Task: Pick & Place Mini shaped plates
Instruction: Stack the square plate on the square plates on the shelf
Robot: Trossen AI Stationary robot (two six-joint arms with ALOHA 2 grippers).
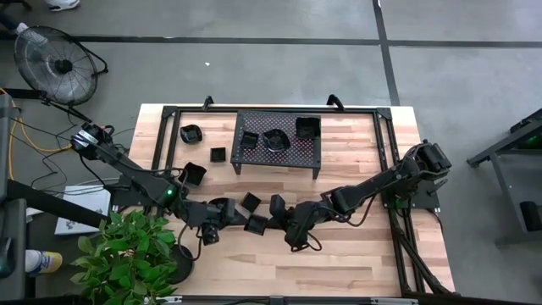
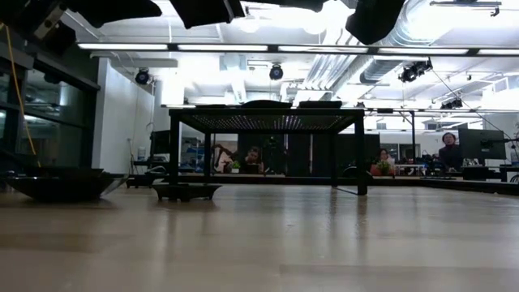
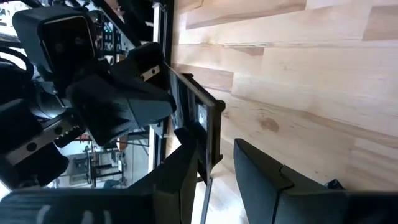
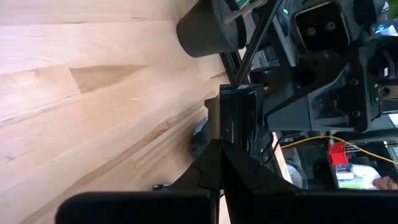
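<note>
Both grippers meet near the table's near edge, facing each other. My right gripper [image 4: 222, 152] is shut on a small glossy black square plate [image 4: 241, 118], which shows in the high view [image 1: 257, 224] between the two arms. My left gripper [image 3: 221, 177] is open, with the same plate [image 3: 208, 134] edge-on between its fingers. Two more small black plates [image 1: 251, 202] [image 1: 277, 205] sit close by. Others rest on the wood further left [image 1: 194, 174] [image 1: 218, 154] [image 1: 191, 133]. Three stand on top of the mesh rack [image 1: 278, 142]. My right gripper pinches the square plate by its near edge [image 4: 231, 144] between both fingers, roughly level and from the table's right. The plate is held flat beyond the fingertips. My left gripper has one finger [image 3: 183, 174] right beside the plate's edge. I cannot tell whether it touches.
The black mesh rack [image 2: 268, 122] stands on legs at the table's far middle, with open room beneath it. A black frame [image 1: 385, 161] borders the table. A potted plant [image 1: 127, 250] sits at the near left corner. People sit in the room beyond the table.
</note>
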